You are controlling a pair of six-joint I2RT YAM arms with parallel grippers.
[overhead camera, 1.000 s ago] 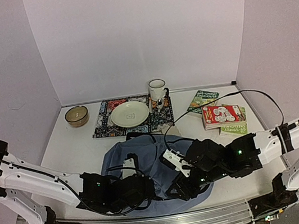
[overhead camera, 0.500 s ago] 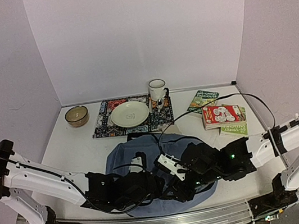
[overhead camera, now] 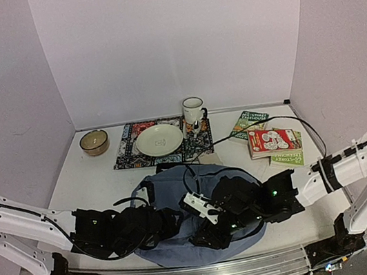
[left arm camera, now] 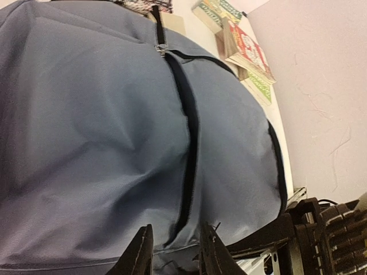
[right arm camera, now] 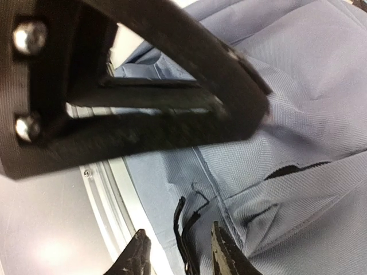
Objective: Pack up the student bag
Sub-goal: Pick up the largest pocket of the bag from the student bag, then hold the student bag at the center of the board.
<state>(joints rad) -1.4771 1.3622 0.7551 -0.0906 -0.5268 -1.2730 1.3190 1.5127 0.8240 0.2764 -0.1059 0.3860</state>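
– Left gripper [left arm camera: 175, 256] first: how does it stand?
– Its jaws are parted and grasp nothing. They hover just over the student bag [overhead camera: 171, 188], and the black zipper [left arm camera: 188, 143] runs toward the gap.
– And the right gripper [right arm camera: 179, 256]?
– It is released too. Its 2 fingers stand apart on either side of a black cord [right arm camera: 182, 229] at the bag's seam, with a gap visible on each side.
– Where is the bag?
– It lies flat at the near middle of the table [overhead camera: 87, 187], under both grippers.
– What's behind it?
– A patterned placemat [overhead camera: 129, 156] sits at the back, with a loose stack of books [overhead camera: 273, 141] to its right. A pale plate [overhead camera: 159, 140] sits on the mat, a mug [overhead camera: 193, 110] is at the mat's far right corner, and a small bowl [overhead camera: 93, 142] is just left of the mat.
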